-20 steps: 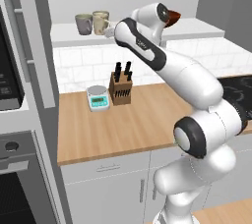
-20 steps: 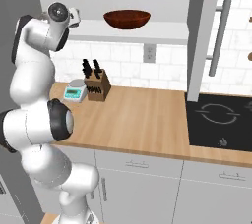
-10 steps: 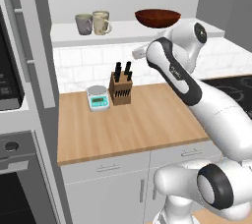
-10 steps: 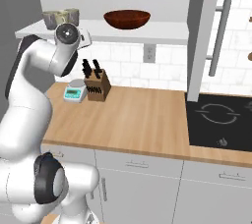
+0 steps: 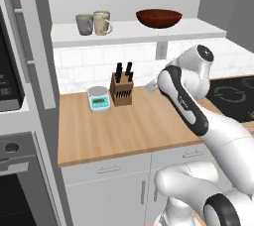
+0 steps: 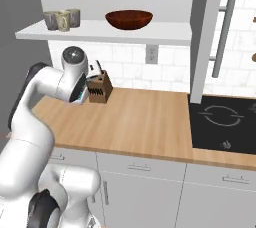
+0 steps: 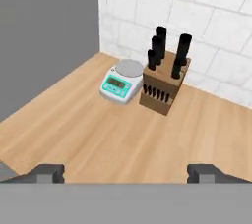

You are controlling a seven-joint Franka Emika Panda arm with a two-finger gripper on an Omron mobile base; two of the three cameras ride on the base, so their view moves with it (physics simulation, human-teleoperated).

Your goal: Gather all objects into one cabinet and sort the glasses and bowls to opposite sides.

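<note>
The claw (image 7: 126, 171) hangs spread and empty over the table (image 7: 98, 139), facing the scale (image 7: 119, 81) and knife block (image 7: 164, 88). Mugs (image 5: 94, 23) and bowl (image 5: 158, 18) sit apart on the cabinet (image 5: 139, 32) shelf.

The scene is rendered under even, diffuse light, bright throughout, with no single source to be made out. Shadows are soft and faint: a pale one is cast on the light wooden countertop (image 7: 123, 134) beside the brown wooden knife block (image 7: 165, 86) and the small white kitchen scale with a teal display (image 7: 119, 83). A mild sheen is seen on the glossy dark red-brown bowl (image 5: 158, 18) and the black glass cooktop (image 6: 222, 122). All views are slightly soft and low in resolution, with blocky edges. No edge distortion is noticed.
</note>
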